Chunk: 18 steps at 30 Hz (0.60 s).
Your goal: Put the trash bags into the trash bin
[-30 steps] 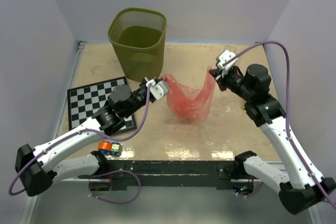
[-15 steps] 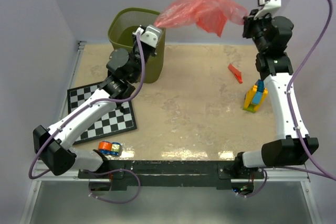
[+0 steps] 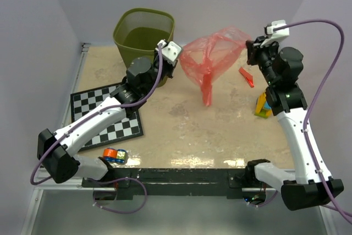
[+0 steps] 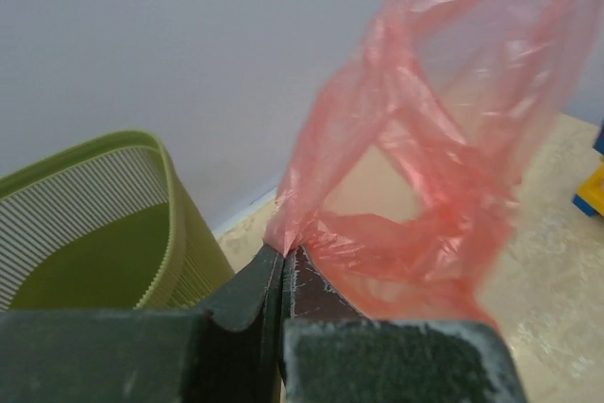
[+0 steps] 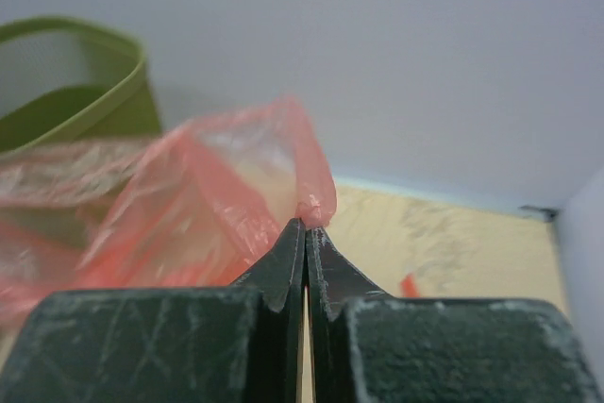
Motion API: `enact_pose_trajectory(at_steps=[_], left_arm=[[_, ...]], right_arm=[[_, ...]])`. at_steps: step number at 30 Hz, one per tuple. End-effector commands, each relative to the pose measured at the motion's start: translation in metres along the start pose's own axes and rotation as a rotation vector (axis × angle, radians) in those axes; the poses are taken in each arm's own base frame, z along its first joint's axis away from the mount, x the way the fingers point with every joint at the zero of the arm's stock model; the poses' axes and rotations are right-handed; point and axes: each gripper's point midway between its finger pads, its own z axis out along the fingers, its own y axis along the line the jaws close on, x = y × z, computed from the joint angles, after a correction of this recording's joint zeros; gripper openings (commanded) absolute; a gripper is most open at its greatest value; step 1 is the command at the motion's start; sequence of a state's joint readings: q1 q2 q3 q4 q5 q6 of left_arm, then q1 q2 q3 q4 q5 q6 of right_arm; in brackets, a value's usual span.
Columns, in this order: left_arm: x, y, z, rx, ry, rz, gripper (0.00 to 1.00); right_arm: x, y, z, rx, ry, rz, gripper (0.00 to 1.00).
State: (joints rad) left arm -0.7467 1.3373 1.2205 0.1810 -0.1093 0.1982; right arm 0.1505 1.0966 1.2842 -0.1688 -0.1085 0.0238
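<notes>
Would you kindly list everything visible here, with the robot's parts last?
Trash bin: one, olive-green mesh, back left.
Large trash bag: one, translucent red, held aloft between both end effectors.
Small strip: one, red, lying right of the bag.
Toy blocks: one stack, yellow and blue, right side.
Checkerboard: one, black and white, left side.
Small object: one, orange and blue, front left.
Left end effector: one, dark, shut on bag.
Right end effector: one, dark, shut on bag.

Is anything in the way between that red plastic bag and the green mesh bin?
Yes, the left hand. The translucent red-pink plastic bag, pinched by the left hand and right hand, hangs right of the olive-green mesh bin; only the left hand lies between them.
</notes>
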Motion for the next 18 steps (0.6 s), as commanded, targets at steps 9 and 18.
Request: enact_pose_trajectory(at_steps=[9, 18], left_arm=[[-0.131, 0.103, 0.085, -0.357, -0.375, 0.127, 0.0], [-0.341, 0.086, -0.013, -0.616, -1.307, 0.704, 0.0]], right_arm=[[-0.164, -0.061, 0.093, 0.284, -0.508, -0.066, 0.0], [-0.392, 0.021, -0.054, 0.034, -1.319, -0.231, 0.0]])
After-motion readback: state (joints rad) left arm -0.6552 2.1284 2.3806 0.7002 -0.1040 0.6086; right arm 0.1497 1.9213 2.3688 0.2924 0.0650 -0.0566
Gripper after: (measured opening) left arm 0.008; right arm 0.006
